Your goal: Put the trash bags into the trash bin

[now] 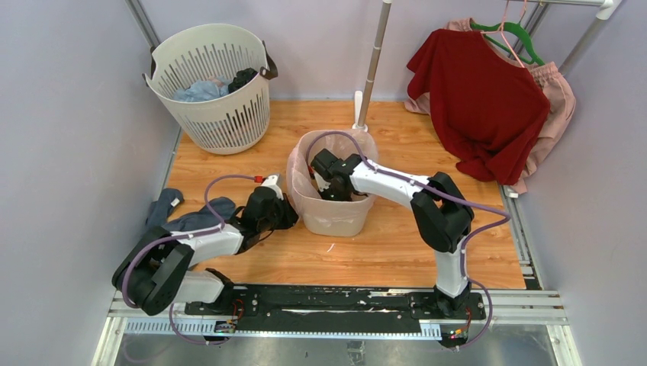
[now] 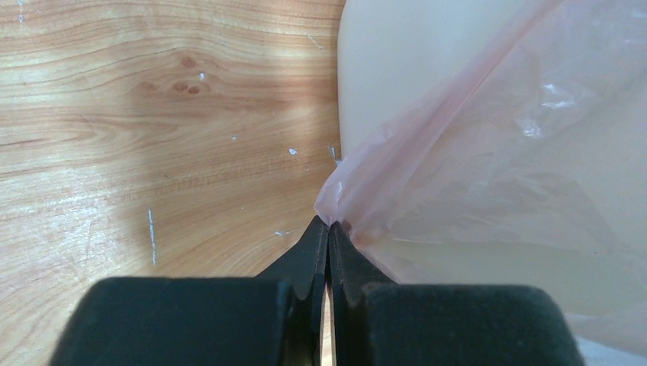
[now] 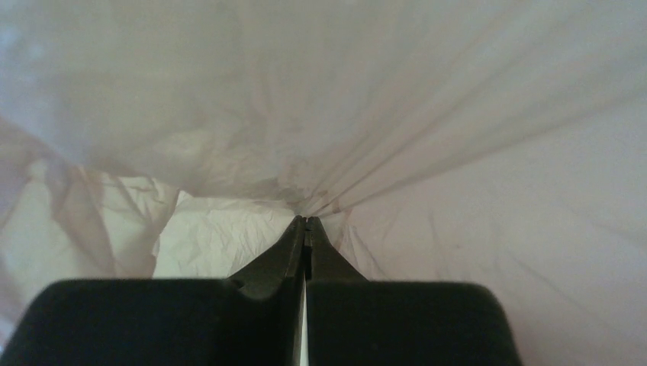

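Note:
The cream-beige trash bin (image 1: pixel 336 217) stands upright mid-floor, lined and draped with the translucent pale-pink trash bag (image 1: pixel 299 171). My left gripper (image 1: pixel 294 219) is at the bin's left outer wall; in the left wrist view it (image 2: pixel 329 223) is shut on a corner of the bag (image 2: pixel 488 152), pulled down against the bin wall (image 2: pixel 397 61). My right gripper (image 1: pixel 324 185) reaches down inside the bin; in the right wrist view it (image 3: pixel 306 219) is shut on a gathered pinch of the bag (image 3: pixel 343 99) inside.
A white slotted basket (image 1: pixel 214 88) with clothes stands at the back left. Blue-grey cloth (image 1: pixel 191 217) lies by my left arm. A red shirt (image 1: pixel 481 99) and pink garment (image 1: pixel 553 99) hang on a rack at the back right. A pole base (image 1: pixel 358 118) stands behind the bin.

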You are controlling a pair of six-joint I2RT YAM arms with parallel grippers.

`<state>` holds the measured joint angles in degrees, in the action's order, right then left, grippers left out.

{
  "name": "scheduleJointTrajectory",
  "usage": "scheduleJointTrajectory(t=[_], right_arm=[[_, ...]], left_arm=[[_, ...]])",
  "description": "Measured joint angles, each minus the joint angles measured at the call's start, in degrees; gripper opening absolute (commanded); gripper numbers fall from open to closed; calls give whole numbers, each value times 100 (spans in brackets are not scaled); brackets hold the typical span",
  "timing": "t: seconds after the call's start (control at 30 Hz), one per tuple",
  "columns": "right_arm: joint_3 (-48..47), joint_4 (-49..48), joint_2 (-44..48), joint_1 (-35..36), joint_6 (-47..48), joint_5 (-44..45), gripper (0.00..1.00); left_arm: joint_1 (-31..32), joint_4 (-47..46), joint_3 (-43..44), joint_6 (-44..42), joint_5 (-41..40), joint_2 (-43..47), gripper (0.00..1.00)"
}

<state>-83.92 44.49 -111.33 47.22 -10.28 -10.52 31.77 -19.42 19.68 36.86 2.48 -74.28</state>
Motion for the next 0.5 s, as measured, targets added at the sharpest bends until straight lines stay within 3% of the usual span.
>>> scheduleJointTrajectory(t=[0.5], right_arm=[[348,-487,-240,0,52,-341,0]], left_arm=[[0,192,111,0,72,389,7]])
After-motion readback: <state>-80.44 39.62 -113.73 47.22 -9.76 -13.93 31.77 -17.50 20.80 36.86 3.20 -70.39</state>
